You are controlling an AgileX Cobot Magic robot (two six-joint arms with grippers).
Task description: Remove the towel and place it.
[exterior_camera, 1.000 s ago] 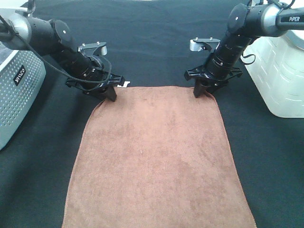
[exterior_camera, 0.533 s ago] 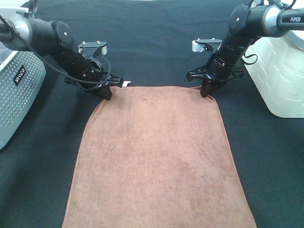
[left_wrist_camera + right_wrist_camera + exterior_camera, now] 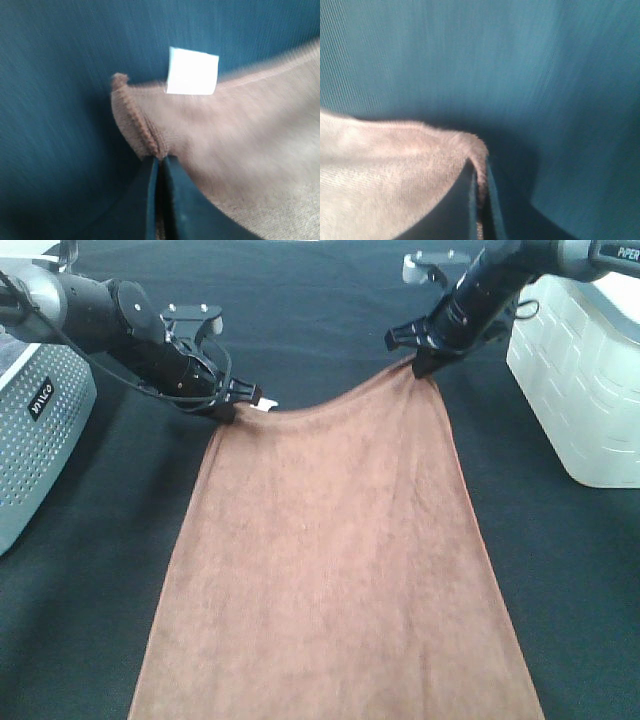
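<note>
— Containers; how many, and what sits in them?
— Two; a grey perforated box (image 3: 35,430) at the left edge of the high view and a white ribbed tub (image 3: 580,380) at the right edge; neither shows its inside from here, so I cannot tell what either holds.
— Any writing that can be read?
— White lettering on the grey box, something like "MINCO", though the middle letters are unsure; "PiPER" on the silver link of the right arm (image 3: 600,255) in the upper right corner; the white tag (image 3: 192,71) looks blank in the left wrist view.
— And the counts?
— One towel (image 3: 330,560); one tag; two arms; two grippers; two containers; one black table covering (image 3: 320,310) under it all.
— Where is the towel?
— Down the middle of the frame, running from the bottom edge up towards the arms; its far short edge hangs in a shallow curve between its two corners, the right-hand corner higher in the picture; the long body narrows towards that edge and lies on the black covering.
— And the pincers?
— At the far left corner, just beside the tag, the left gripper (image 3: 228,410) pinches the cloth; its fingers (image 3: 149,200) are pressed together with the hem bunched at the tips; the right gripper (image 3: 420,362) pinches the far right corner, cloth nipped between its closed tips in the right wrist view.
</note>
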